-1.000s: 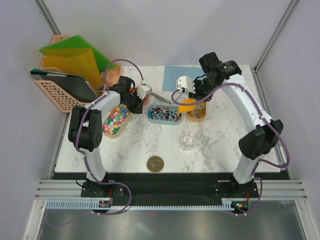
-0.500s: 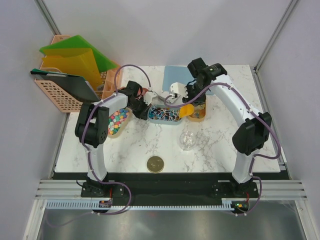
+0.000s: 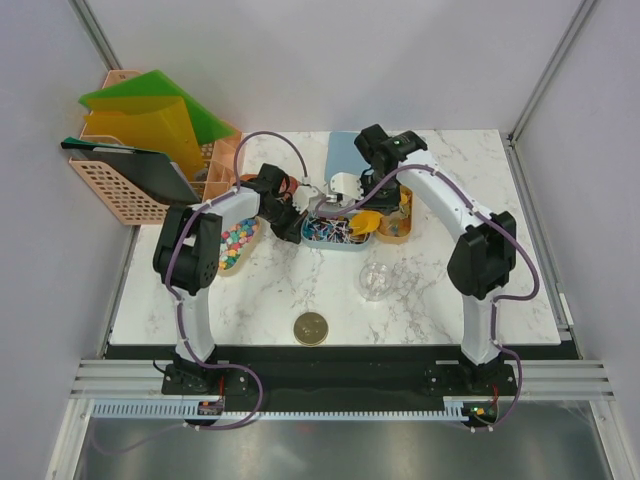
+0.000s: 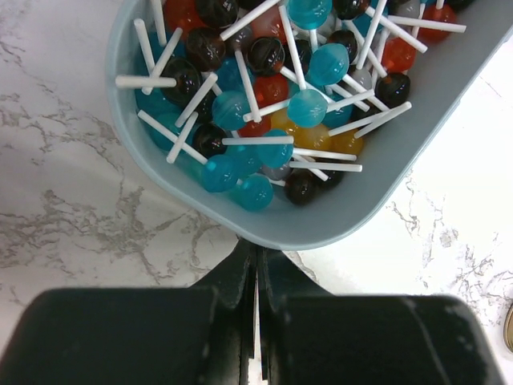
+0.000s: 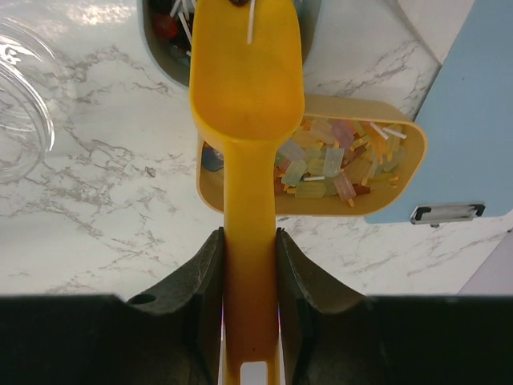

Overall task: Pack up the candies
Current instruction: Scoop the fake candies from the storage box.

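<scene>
A grey-blue tray [image 4: 417,144] holds many lollipop candies [image 4: 264,104] in blue, dark, red and orange with white sticks. My left gripper [image 4: 256,250] is shut and empty, its tips against the tray's near rim. In the top view it [image 3: 296,224] sits at the tray's [image 3: 352,245] left end. My right gripper [image 5: 249,241] is shut on the handle of the long orange scoop [image 5: 247,80]. The scoop's bowl reaches over the tray's end with one white stick at its tip. Pastel candies [image 5: 333,160] fill an orange tray [image 5: 401,188] under the scoop.
A tan tray of pastel candy bits [image 3: 235,245] lies partly under the left arm. A clear cup [image 3: 375,280] stands in front of the trays, a round gold lid [image 3: 311,327] nearer the front edge. A blue clipboard [image 3: 345,152] lies behind. A basket of folders [image 3: 125,175] stands far left.
The right arm moved down and slightly left, lowering the scoop toward the lollipop tray. The left gripper moved right and forward to the tray's left end.
</scene>
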